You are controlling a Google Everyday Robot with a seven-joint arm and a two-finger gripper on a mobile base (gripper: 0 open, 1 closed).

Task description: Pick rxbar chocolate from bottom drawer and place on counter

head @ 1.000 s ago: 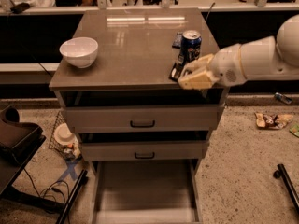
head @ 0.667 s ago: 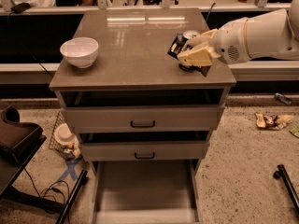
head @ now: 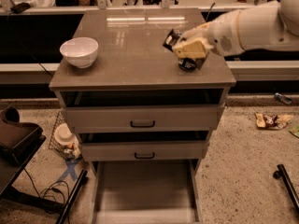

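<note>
My gripper [head: 176, 44] is over the right part of the counter [head: 131, 55], a glossy grey-brown cabinet top. It is shut on the rxbar chocolate [head: 168, 40], a small flat black-wrapped bar sticking out to the left of the fingers, held a little above the counter. The white arm reaches in from the right. The bottom drawer [head: 145, 190] is pulled open at the foot of the cabinet, and its flat floor is bare.
A white bowl [head: 79, 52] stands at the counter's left. A soda can [head: 188, 65] stands just behind and under my gripper, mostly hidden. The two upper drawers [head: 142, 120] are slightly open. Cables and a chair are on the left floor, wrappers [head: 271, 120] on the right.
My gripper has carried the bar up and leftward over the counter, further from the front right edge, and now covers the soda can.
</note>
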